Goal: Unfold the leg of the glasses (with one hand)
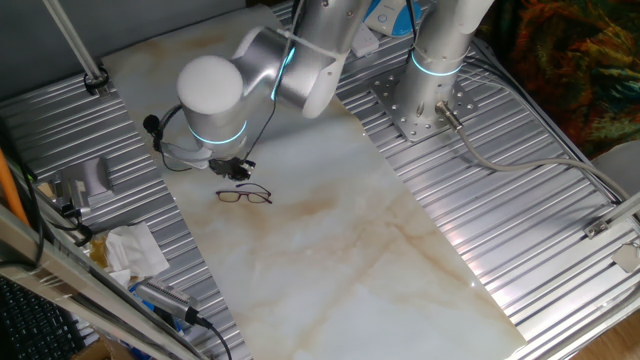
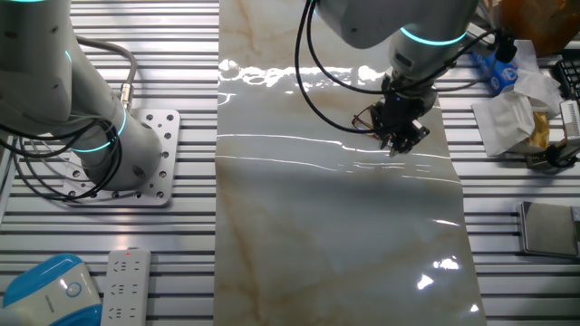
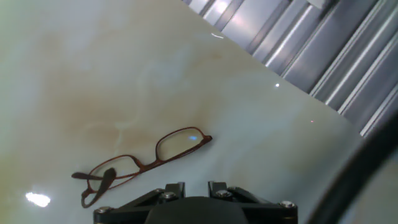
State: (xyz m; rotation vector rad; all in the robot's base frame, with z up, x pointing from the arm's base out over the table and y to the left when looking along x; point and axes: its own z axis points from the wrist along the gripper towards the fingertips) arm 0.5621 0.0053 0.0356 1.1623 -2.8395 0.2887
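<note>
The glasses (image 3: pixel 146 163) lie flat on the bench (image 1: pixel 340 250), legs seemingly folded; the gripper (image 1: pixel 236 168) hovers just beside them, jaws' spread unclear.

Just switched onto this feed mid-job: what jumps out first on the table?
The small reddish-brown wire-framed glasses lie flat on the pale marble-patterned sheet, alone near its edge. The silver robot arm's black gripper hangs just beside them, not touching. Crumpled white tissue sits on the ribbed metal table beyond the sheet.
</note>
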